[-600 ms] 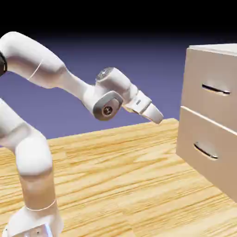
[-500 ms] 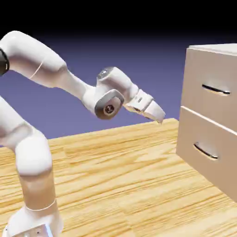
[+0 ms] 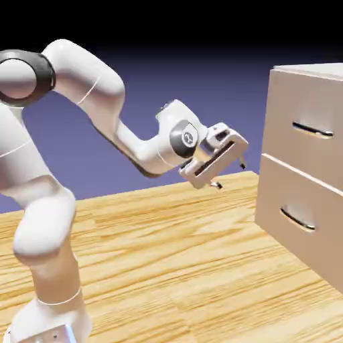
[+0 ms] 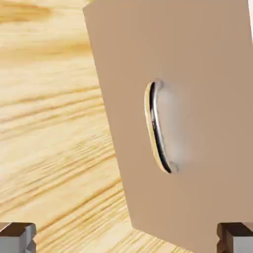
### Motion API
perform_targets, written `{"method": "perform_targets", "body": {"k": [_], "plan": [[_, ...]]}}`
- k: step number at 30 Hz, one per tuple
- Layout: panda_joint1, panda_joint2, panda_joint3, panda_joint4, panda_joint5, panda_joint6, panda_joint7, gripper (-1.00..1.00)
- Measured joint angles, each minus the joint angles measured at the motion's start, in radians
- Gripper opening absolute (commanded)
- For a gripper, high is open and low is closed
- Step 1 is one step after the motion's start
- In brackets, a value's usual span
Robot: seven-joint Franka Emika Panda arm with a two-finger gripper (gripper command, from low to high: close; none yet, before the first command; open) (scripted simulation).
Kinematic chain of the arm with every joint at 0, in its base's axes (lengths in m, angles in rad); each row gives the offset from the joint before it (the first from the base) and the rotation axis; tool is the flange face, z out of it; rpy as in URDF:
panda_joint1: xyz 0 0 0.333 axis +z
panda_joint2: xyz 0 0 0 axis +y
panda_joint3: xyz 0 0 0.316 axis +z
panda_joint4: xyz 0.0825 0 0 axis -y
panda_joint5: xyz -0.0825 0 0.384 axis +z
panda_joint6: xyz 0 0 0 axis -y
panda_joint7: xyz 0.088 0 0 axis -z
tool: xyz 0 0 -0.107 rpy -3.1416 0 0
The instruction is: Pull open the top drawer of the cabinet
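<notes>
Top drawer, beige and flat-fronted with a slim dark metallic bar handle (image 3: 313,130), sits shut in the boxy pale beige cabinet (image 3: 301,171), above its lower drawer (image 3: 298,211). Left of that cabinet, well apart, the white two-finger gripper (image 3: 231,175) tilts downward, fingertips spread wide, holding nothing.
</notes>
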Motion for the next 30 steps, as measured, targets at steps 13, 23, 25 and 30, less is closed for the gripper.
{"method": "perform_targets", "body": {"k": [13, 23, 25, 30], "plan": [[-0.243, 0.196, 0.268, 0.179, -0.565, -0.073, -0.424, 0.00], [-0.430, 0.347, 0.475, 0.316, -1.000, -0.128, -0.750, 0.00], [-0.468, 0.377, 0.516, 0.344, -1.087, -0.140, -0.815, 0.00], [-0.561, 0.452, 0.619, 0.412, -1.305, -0.167, -0.978, 0.00]]}}
